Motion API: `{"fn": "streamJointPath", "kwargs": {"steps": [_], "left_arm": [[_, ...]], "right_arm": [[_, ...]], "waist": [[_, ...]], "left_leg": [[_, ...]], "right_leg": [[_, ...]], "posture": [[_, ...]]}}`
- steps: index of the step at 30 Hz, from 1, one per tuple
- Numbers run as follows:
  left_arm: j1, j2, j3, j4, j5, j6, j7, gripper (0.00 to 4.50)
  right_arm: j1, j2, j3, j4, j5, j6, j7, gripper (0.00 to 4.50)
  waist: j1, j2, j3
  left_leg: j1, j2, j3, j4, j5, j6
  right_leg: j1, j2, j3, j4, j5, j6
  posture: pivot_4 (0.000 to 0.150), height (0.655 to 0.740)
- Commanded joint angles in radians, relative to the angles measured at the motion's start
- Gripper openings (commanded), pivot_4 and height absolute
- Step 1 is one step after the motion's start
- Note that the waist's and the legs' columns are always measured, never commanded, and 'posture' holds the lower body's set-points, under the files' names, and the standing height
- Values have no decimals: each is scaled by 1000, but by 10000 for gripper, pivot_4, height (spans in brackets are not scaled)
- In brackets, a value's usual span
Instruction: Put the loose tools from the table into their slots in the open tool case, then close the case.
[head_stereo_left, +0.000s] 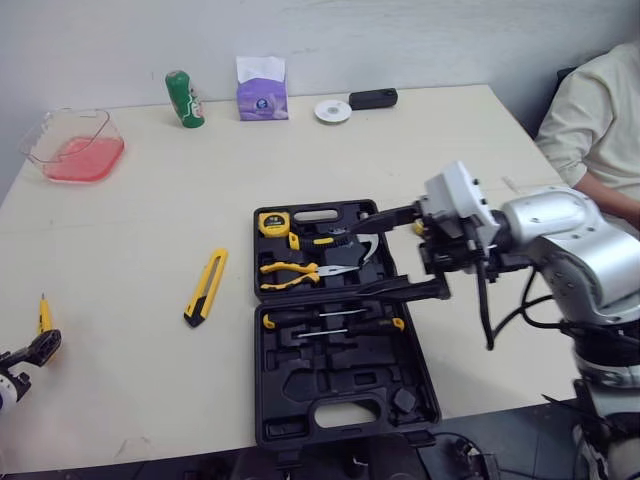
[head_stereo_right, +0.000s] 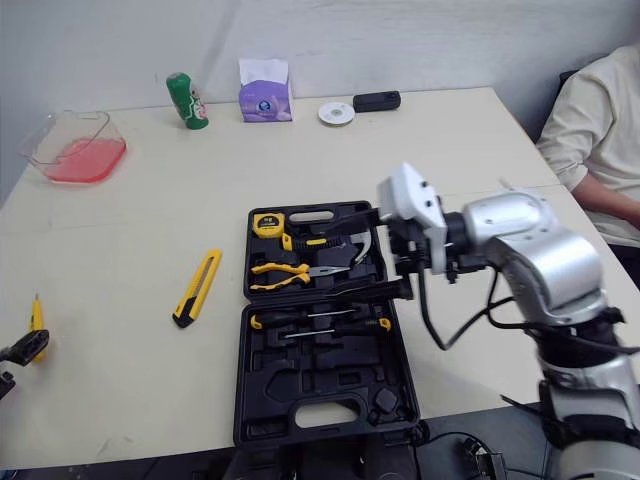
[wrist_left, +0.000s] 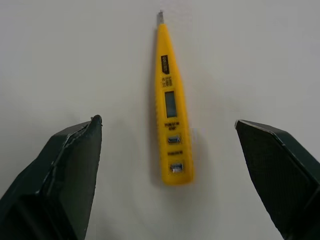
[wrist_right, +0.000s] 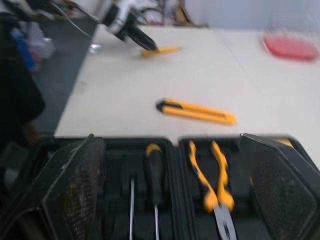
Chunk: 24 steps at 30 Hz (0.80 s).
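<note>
The open black tool case (head_stereo_left: 340, 385) lies mid-table, holding a tape measure (head_stereo_left: 273, 222), a hammer (head_stereo_left: 362, 246), yellow pliers (head_stereo_left: 288, 272) and screwdrivers (head_stereo_left: 330, 320). My right gripper (head_stereo_left: 358, 258) hovers open over the case's far half; in its wrist view the fingers (wrist_right: 75, 185) frame the pliers (wrist_right: 212, 175). A yellow utility knife (head_stereo_left: 206, 286) lies on the table left of the case. At the far left, near the front edge, a yellow tester pen (wrist_left: 170, 110) lies between the wide-apart fingers (wrist_left: 65, 170) of my open left gripper (head_stereo_left: 35, 350).
Along the back of the table stand a clear tub with red contents (head_stereo_left: 75, 145), a green can (head_stereo_left: 184, 98), a purple tissue pack (head_stereo_left: 262, 90), a white disc (head_stereo_left: 333, 110) and a black device (head_stereo_left: 373, 98). A person (head_stereo_left: 600, 110) sits at the right.
</note>
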Motion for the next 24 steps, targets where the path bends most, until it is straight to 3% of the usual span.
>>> {"fn": "streamJointPath", "kwargs": {"steps": [1, 4, 13, 17, 20, 24], "left_arm": [[-32, 34, -24, 74, 68, 0, 5, 45000], [-55, 36, -70, 72, 77, 24, -33, 45000], [-53, 9, -83, -9, 107, 72, -55, 5463], [43, 73, -74, -166, 148, 26, -134, 5268], [135, 167, -41, -347, 125, -17, -313, 5268], [52, 338, -113, -521, -31, 1, -537, 5268]], "right_arm": [[-52, 45, 20, 34, -10, -37, 10, 44347], [-69, 70, 29, 60, -15, -52, 23, 44347], [-74, 71, 25, 93, -34, -86, 55, 45000], [-60, 49, 17, 88, -40, -93, 68, 45000], [-41, 21, 1, 72, -25, -76, 75, 45000], [34, -62, -30, 13, -9, -44, 82, 45000]], "waist": [[-2, 0, 0], [-1, 0, 0], [2, 0, 0], [-1, 0, 0], [-2, -6, 1], [15, -4, 2]], "left_leg": [[0, 0, 0, 0, 0, 0], [0, 0, 3, 0, 0, 0], [1, -1, 3, 0, 0, 1], [1, 0, 3, -1, 0, 0], [0, 0, 3, -1, -1, 0], [0, 0, 2, -1, -4, -4]], "right_leg": [[0, 0, 0, 0, 0, 0], [-1, 0, 0, 1, 0, 0], [0, -2, 0, 2, 0, 1], [-1, -2, -1, 1, 0, 1], [-1, -1, -1, 0, 0, 1], [-1, -3, -2, -2, 0, 0]], "posture": [[1500, 7244], [1500, 7244], [1500, 7244], [1500, 7244], [1500, 7244], [1500, 7244]]}}
